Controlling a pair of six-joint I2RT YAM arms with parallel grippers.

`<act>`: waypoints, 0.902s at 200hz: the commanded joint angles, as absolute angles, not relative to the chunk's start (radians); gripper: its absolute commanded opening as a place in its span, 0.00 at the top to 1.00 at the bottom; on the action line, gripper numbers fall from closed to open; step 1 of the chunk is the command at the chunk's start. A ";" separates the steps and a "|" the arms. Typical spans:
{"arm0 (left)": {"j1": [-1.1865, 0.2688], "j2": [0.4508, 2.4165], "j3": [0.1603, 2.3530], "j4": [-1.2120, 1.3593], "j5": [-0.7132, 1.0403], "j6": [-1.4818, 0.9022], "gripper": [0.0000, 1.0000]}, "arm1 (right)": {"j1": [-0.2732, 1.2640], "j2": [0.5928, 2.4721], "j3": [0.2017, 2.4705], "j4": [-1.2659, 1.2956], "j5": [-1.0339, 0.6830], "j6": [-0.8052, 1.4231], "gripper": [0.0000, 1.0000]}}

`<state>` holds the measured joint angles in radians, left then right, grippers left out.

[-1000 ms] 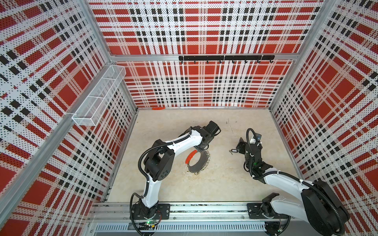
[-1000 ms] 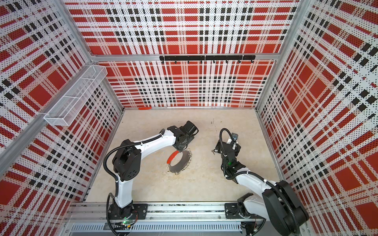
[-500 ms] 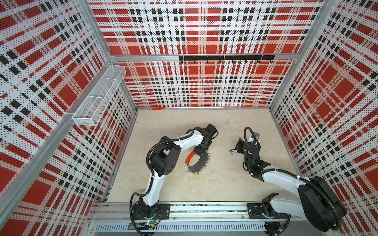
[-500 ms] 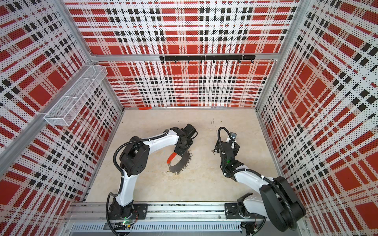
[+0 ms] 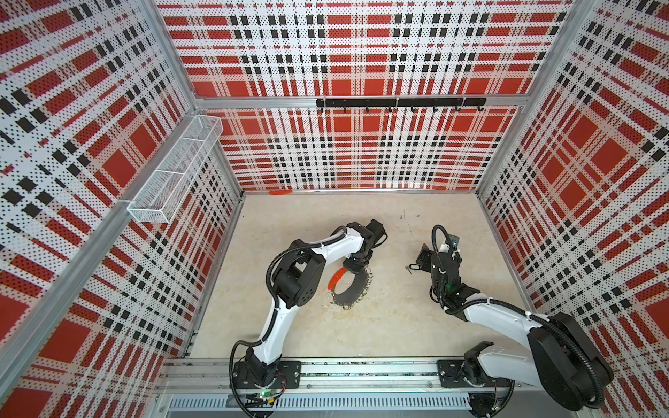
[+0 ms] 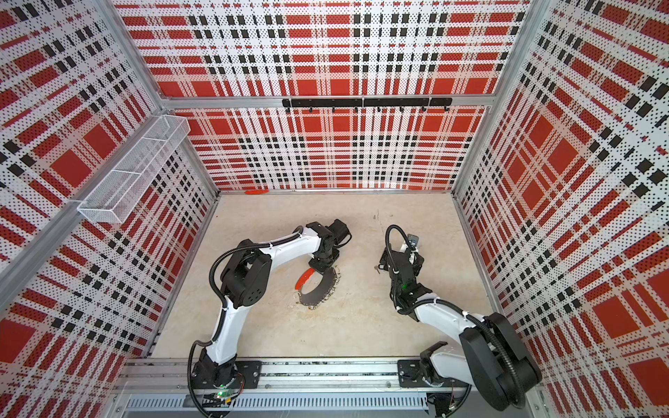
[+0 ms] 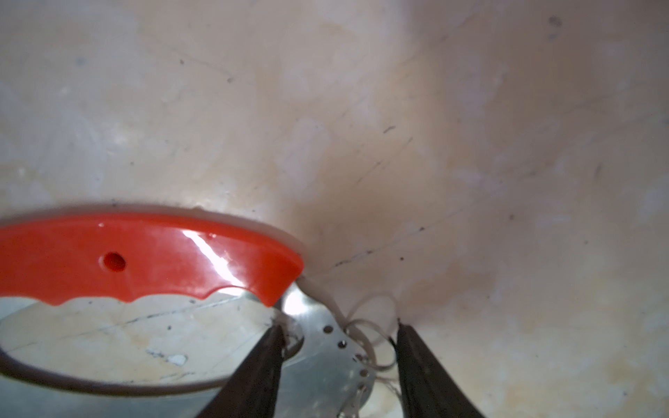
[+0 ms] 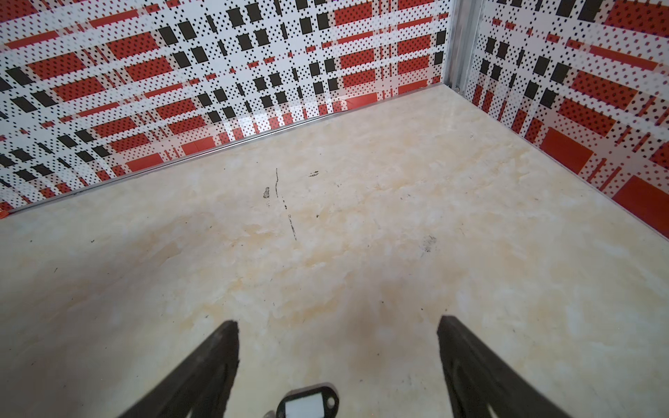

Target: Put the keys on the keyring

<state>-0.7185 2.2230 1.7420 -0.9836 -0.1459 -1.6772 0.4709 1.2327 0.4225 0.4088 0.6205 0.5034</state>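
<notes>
The keyring (image 5: 354,294) (image 6: 319,292) lies flat on the beige floor, a grey crescent with a red segment (image 7: 144,257) and small split rings along its outer rim. My left gripper (image 5: 356,267) (image 6: 323,266) (image 7: 336,334) is down on it beside the red end. Its jaws stand on either side of the grey band (image 7: 325,362), partly closed, with a little gap left at the ringed rim. The keys (image 5: 412,268) (image 6: 379,268), a black tag with a pale window (image 8: 307,403), lie on the floor. My right gripper (image 5: 420,261) (image 8: 338,323) hangs open over them.
A white wire basket (image 5: 177,173) hangs on the left wall. A black hook rail (image 5: 398,103) runs along the back wall. A small red piece (image 5: 280,192) lies at the foot of the back wall. Plaid walls enclose the floor on three sides.
My left gripper has come in from farther back and down onto the keyring's band, and its jaws have narrowed. The right arm has barely moved.
</notes>
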 commanded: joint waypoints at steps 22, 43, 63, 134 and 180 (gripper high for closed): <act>-0.710 2.264 1.776 -1.041 -0.172 -1.665 0.46 | 0.478 1.210 0.428 0.414 0.620 0.514 0.12; -0.715 2.267 1.796 -1.054 -0.182 -1.667 0.54 | 0.477 1.210 0.427 0.415 0.613 0.516 0.12; -0.719 2.266 1.814 -1.072 -0.199 -1.668 0.54 | 0.477 1.212 0.426 0.419 0.609 0.517 0.12; -0.726 2.275 1.856 -1.104 -0.225 -1.661 0.72 | 0.478 1.216 0.425 0.425 0.598 0.519 0.12; -0.726 2.281 1.858 -1.106 -0.220 -1.654 0.83 | 0.478 1.215 0.425 0.425 0.596 0.517 0.12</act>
